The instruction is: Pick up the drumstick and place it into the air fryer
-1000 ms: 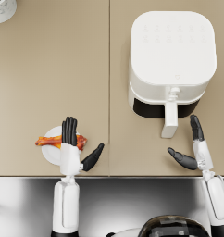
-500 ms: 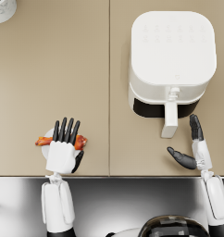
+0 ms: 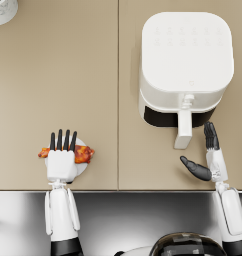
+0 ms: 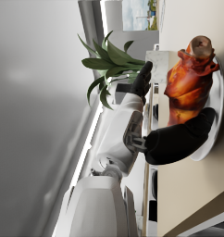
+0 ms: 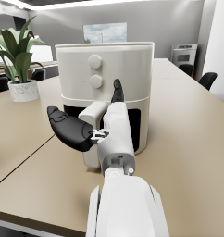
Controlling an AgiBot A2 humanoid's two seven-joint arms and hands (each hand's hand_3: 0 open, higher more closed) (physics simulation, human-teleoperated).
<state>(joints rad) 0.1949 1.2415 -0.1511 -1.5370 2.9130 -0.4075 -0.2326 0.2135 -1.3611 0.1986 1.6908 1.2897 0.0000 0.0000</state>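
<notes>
The browned drumstick [image 3: 84, 153] lies across a small white plate [image 3: 81, 168] near the table's front edge. My left hand [image 3: 62, 156] hovers flat over its middle, fingers straight and spread. In the left wrist view the thumb [image 4: 181, 139] lies against the lower end of the drumstick [image 4: 190, 85] on the plate [image 4: 216, 109], and nothing is gripped. The white air fryer [image 3: 185, 62] stands at the right, its handle [image 3: 184, 129] pointing toward me. My right hand [image 3: 207, 160] is open just in front of the handle, palm turned inward, not touching it [image 5: 107, 125].
A white plant pot [image 3: 3, 9] sits at the far left corner; its plant [image 5: 16, 46] shows left of the air fryer [image 5: 104, 74]. The table's front edge [image 3: 118, 190] runs just behind both wrists, with a metal strip below.
My left hand has turned from side-on to palm down and moved over the drumstick, covering its middle. The right hand and the air fryer have stayed put.
</notes>
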